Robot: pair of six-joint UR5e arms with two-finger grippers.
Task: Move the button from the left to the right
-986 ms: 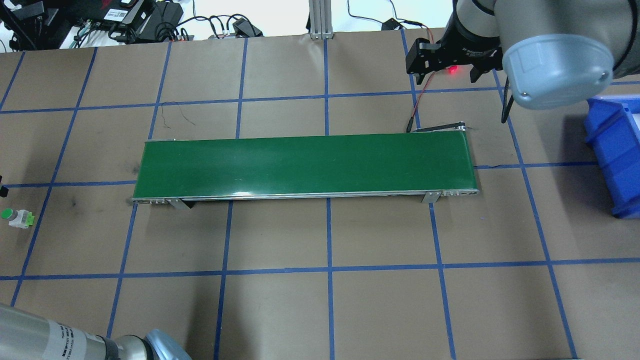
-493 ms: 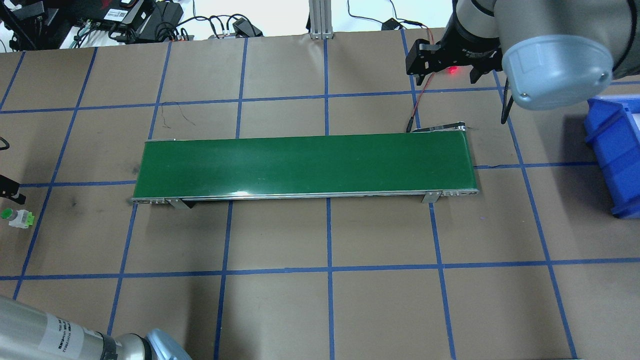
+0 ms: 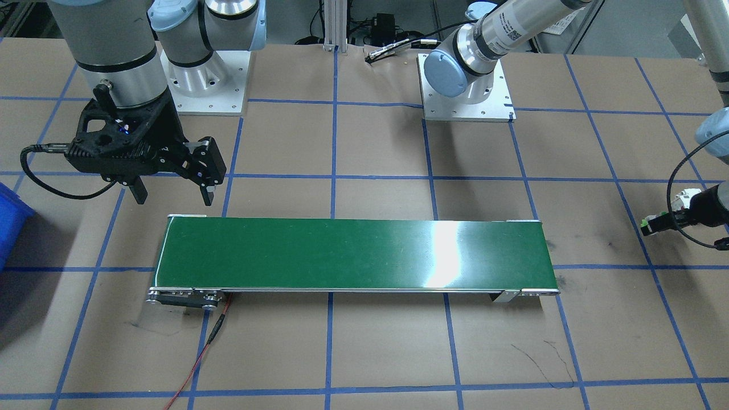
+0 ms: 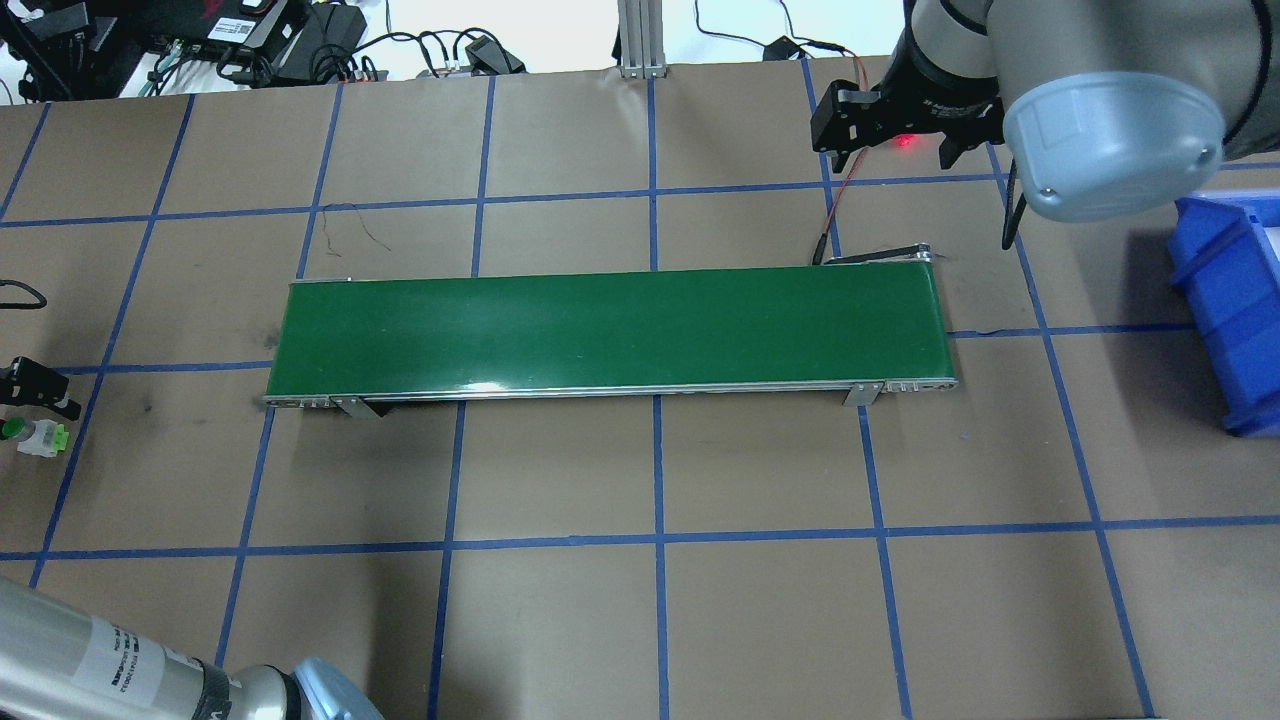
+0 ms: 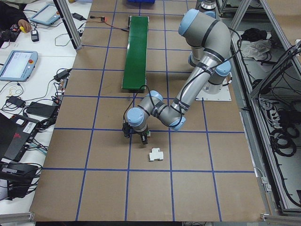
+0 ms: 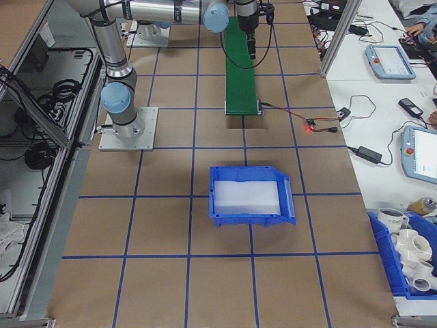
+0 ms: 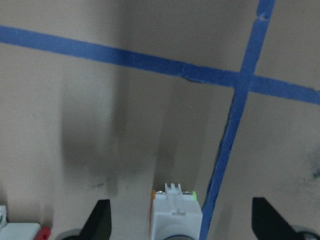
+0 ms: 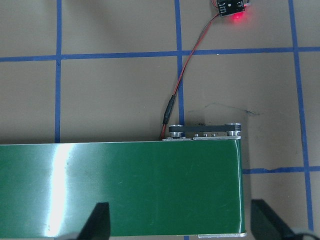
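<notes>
Green-capped, the button (image 7: 176,212) lay on its side on the brown worktop (image 4: 760,620) at your robot's far left, centred between the spread fingers of the left claw (image 7: 180,220), which hung open directly above it, apparently lined up for a pinch. You had the right claw (image 3: 171,191), also open and empty, parked beside the conveyor belt's (image 3: 353,253) right end, probably to receive the part there.

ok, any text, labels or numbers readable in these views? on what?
Nothing reads for certain.
left arm sticker: black print, too small to read.
right wrist lettering: white, blurred.
mug: dark print, too small to read.
button: no marking shows.
</notes>
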